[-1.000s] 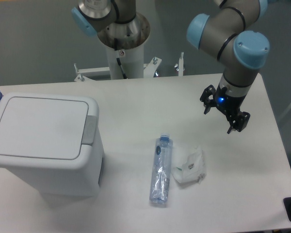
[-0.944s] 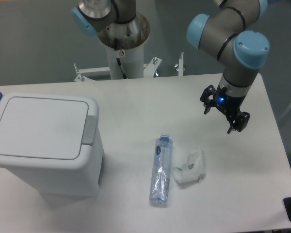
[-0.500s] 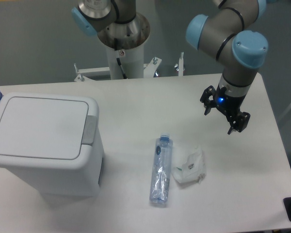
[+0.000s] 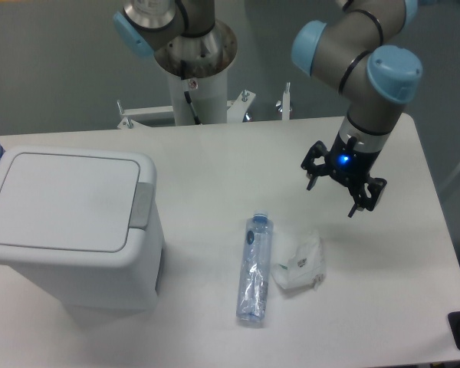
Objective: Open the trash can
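1. Motion first: compared with a second ago, I am seeing the gripper (image 4: 338,188) shifting from the far right toward the trash can (image 4: 73,230), and its wrist is turning while the fingers are still pointing roughly down at the table (image 4: 215,169).
2. Fingers are standing spread apart, gripping nothing, and hanging above bare tabletop, well apart from the trash can.
3. Trash can is sitting at the left end of the table, its flat lid (image 4: 61,201) lying shut and level, its light-grey push tab (image 4: 142,205) facing the side the arm is coming from.
4. Between the gripper and the trash can I am watching two things that are not my concern: a crushed plastic bottle (image 4: 254,267) lying on its side and a crumpled white wrapper (image 4: 299,262) touching or just beside it.
5. I am judging this as the start of the approach; the lid is not yet touched, and most of the travel to the tab is remaining.
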### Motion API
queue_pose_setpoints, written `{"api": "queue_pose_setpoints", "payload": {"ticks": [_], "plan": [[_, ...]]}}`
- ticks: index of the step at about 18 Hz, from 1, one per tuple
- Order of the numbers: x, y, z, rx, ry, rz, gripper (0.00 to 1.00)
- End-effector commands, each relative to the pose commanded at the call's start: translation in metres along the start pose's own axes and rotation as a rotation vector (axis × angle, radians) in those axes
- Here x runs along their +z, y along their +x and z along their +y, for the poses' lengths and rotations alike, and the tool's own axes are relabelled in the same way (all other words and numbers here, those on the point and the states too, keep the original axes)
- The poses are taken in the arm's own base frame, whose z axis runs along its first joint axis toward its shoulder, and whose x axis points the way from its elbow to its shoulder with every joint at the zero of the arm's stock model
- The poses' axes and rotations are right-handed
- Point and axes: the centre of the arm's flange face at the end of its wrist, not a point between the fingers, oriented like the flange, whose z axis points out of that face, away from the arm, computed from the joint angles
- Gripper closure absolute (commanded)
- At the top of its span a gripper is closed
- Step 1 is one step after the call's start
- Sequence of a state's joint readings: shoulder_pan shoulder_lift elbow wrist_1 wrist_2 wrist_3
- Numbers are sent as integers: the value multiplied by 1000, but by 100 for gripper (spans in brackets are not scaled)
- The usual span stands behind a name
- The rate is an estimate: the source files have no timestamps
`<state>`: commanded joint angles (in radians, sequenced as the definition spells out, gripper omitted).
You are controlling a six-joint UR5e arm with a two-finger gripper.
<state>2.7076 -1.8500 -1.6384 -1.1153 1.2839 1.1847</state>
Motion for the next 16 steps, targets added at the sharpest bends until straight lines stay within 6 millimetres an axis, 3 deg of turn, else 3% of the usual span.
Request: {"api": "queue_pose_setpoints", "payload": {"ticks": [5, 10, 12, 16], "plan": [[1, 14, -29, -83, 82, -28, 0], [-8, 17, -43, -304, 170, 20, 0], [-10, 27, -56, -349, 192, 43, 0], [-49, 47, -94, -399, 340, 108, 0]]}}
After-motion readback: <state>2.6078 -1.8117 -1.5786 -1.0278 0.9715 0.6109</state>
